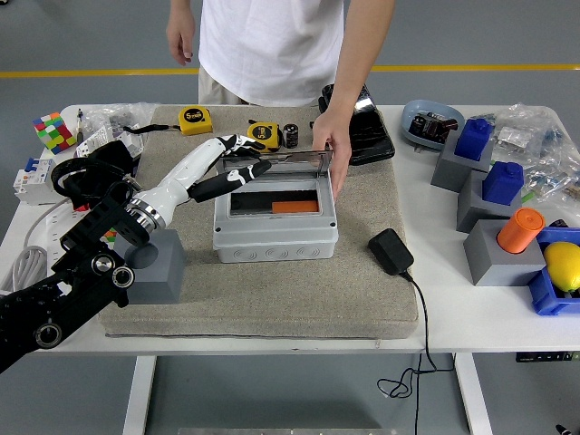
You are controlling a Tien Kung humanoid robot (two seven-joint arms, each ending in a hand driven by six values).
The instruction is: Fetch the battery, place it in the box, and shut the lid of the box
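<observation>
The grey box (pixel 275 237) stands in the middle of the beige mat, with an orange battery (pixel 294 207) lying inside it. Its clear lid (pixel 281 164) is tilted partway down over the opening. My left hand (pixel 242 167) rests with its fingers stretched along the lid's left end, holding nothing. A person's hand (pixel 332 149) holds the box's right side. A small black cylinder battery (pixel 291 135) stands behind the box. The right arm is out of view.
A grey block (pixel 156 265) sits by my left forearm. Two yellow tape measures (pixel 193 119) (pixel 264 133) lie behind the box, a black pouch (pixel 364 127) beside them. A black adapter (pixel 391 251) lies right of the box. Blue and grey blocks (pixel 489 190) crowd the right side.
</observation>
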